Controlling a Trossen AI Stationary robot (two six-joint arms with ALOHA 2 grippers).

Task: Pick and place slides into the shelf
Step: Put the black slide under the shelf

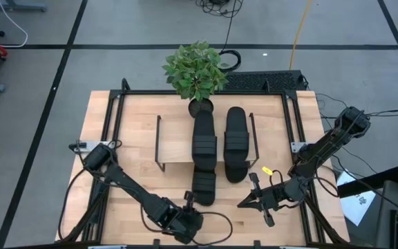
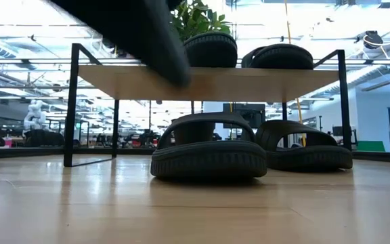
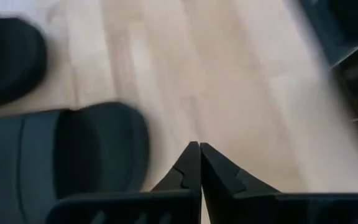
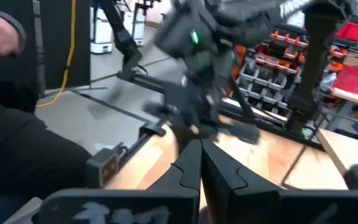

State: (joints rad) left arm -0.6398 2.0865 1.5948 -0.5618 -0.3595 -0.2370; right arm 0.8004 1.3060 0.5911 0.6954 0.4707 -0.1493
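On the shelf (image 2: 208,81) sit two slides (image 2: 210,49), two beneath; both hands closed, empty.

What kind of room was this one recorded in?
Probably a robotics lab or workshop: taped concrete floor around the table, parts bins along a wall, and another robot in the background.

Right end effector (image 4: 200,149) fingertips pressed together, left arm (image 4: 197,56) blurred beyond, wooden tabletop (image 4: 266,155), parts bins (image 4: 272,59) behind
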